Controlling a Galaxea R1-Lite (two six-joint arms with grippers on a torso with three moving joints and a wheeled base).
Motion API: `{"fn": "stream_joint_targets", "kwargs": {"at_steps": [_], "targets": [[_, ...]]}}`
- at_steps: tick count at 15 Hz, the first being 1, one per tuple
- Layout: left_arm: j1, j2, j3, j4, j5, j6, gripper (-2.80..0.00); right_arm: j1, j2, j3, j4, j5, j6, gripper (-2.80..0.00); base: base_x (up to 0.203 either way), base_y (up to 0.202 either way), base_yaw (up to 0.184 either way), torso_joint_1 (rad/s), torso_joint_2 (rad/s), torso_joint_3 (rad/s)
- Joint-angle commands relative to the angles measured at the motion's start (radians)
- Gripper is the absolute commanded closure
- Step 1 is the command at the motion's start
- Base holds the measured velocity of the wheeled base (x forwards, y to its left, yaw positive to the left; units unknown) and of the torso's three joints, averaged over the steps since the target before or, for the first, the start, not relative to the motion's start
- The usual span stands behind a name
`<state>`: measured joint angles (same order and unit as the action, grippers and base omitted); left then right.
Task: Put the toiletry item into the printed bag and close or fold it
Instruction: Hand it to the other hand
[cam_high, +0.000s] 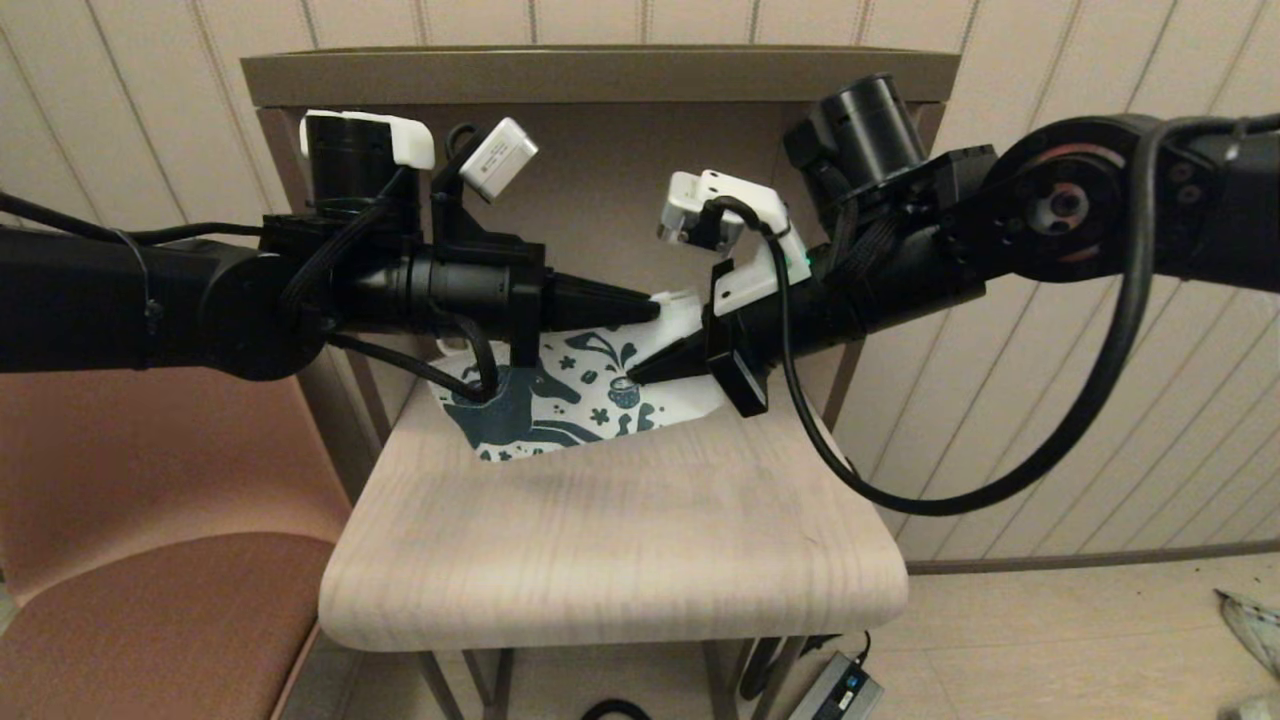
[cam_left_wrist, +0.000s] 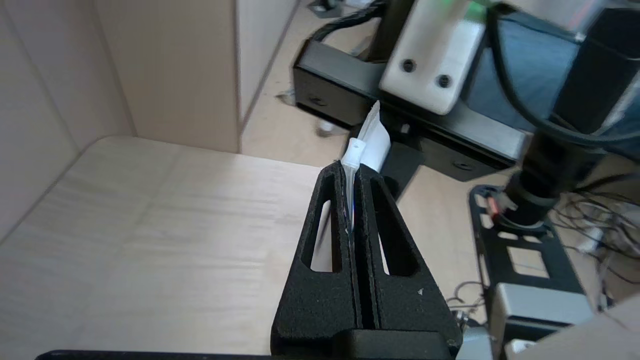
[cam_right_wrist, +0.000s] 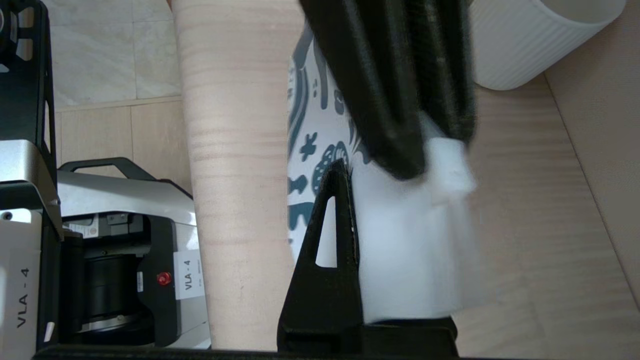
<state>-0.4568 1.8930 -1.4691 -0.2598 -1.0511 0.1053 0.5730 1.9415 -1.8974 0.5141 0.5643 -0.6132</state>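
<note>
The printed bag (cam_high: 560, 400), white with a dark teal horse, is partly lifted off the wooden table (cam_high: 620, 540), its lower edge still on the top. My left gripper (cam_high: 655, 300) is shut on the bag's white zip strip (cam_left_wrist: 372, 140), and the strip end sticks out past the tips of the left gripper (cam_left_wrist: 352, 167). My right gripper (cam_high: 635, 378) grips the bag's right part. In the right wrist view one finger (cam_right_wrist: 330, 225) shows against the printed bag (cam_right_wrist: 320, 150); white fabric covers the other. The toiletry item is out of sight.
A white ribbed mug (cam_right_wrist: 525, 45) stands at the back of the table, behind the bag. A brown back panel and top shelf (cam_high: 600, 160) close in the rear. A brown seat (cam_high: 150, 600) is on the left, and a power adapter (cam_high: 835, 690) lies on the floor.
</note>
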Motion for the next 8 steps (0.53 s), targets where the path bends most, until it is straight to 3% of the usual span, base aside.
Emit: {"fn": "stream_joint_targets", "kwargs": {"at_steps": [1, 8], "targets": [[0.0, 0.001, 0.001, -0.003, -0.015, 0.002, 0.0, 0.001, 0.005, 0.0, 0.001, 0.003, -0.003, 0.0, 0.0, 0.0, 0.0, 0.0, 0.0, 0.0], [0.001, 0.006, 0.004, -0.003, -0.015, 0.007, 0.0, -0.001, 0.004, 0.001, 0.006, 0.002, -0.005, 0.0, 0.0, 0.0, 0.0, 0.0, 0.0, 0.0]]}}
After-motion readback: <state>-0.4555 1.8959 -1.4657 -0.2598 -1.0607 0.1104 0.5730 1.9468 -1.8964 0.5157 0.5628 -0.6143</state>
